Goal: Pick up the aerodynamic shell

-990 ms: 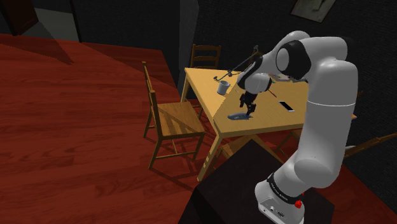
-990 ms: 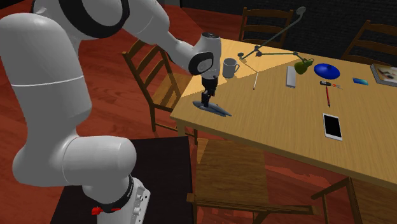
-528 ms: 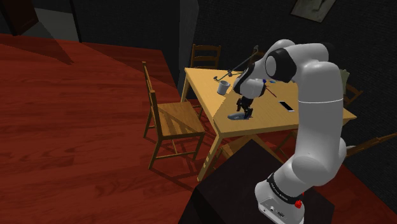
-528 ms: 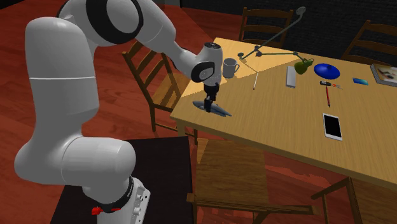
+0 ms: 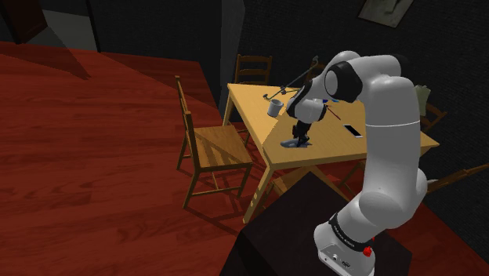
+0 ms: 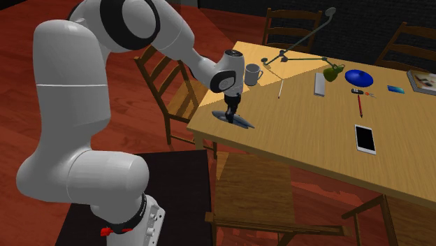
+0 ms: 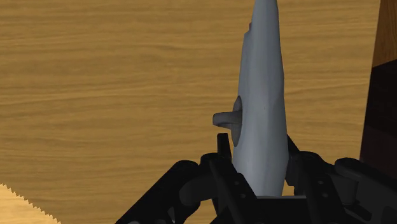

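The aerodynamic shell [image 7: 261, 114] is a long, pointed blue-grey body with a small stub on one side. It lies flat on the wooden table [image 6: 307, 133] near the corner closest to the arm. My gripper [image 7: 257, 153] is shut around the shell's middle, one black finger [image 7: 224, 149] pressed against each flank. From the shoulder view the gripper [image 5: 300, 139] points straight down onto the shell [image 5: 291, 145] at the table [image 5: 329, 145] edge. The second exterior view gives the same grip, gripper [image 6: 229, 115] on the shell [image 6: 242, 121], whose tip points away from the hand.
A grey mug [image 6: 251, 73] stands just behind the gripper. Farther along the table are a desk lamp [image 6: 302, 47], a white phone [image 6: 365, 138], a blue bowl [image 6: 358, 75] and small items. Wooden chairs [image 5: 211, 149] stand around the table; one seat [image 6: 251, 189] is tucked under it.
The arm has come down onto the shell and the fingers, open a second ago, have shut on it. The shell still rests on the table.
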`<state>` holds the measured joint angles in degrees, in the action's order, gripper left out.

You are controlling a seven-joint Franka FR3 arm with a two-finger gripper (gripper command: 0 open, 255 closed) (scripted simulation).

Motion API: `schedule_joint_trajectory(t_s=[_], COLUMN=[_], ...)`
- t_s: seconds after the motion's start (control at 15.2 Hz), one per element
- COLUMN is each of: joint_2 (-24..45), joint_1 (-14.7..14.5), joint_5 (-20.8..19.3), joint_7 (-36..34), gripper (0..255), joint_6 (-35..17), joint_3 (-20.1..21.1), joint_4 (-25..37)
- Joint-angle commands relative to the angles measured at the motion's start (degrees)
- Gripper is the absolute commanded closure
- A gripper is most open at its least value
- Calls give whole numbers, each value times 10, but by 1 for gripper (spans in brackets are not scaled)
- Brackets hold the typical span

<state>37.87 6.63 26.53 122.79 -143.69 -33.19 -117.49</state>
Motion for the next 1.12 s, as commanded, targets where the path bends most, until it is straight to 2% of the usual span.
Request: schedule_joint_trajectory(t_s=[0.0,0.26,1.06], joint_2=[0,1,-75], joint_1=[0,0,-42], joint_5=[0,0,-55], joint_7=[0,0,-30], gripper=[255,255,255], joint_6=[0,0,58], joint_3=[0,1,-54], joint_4=[0,0,-14])
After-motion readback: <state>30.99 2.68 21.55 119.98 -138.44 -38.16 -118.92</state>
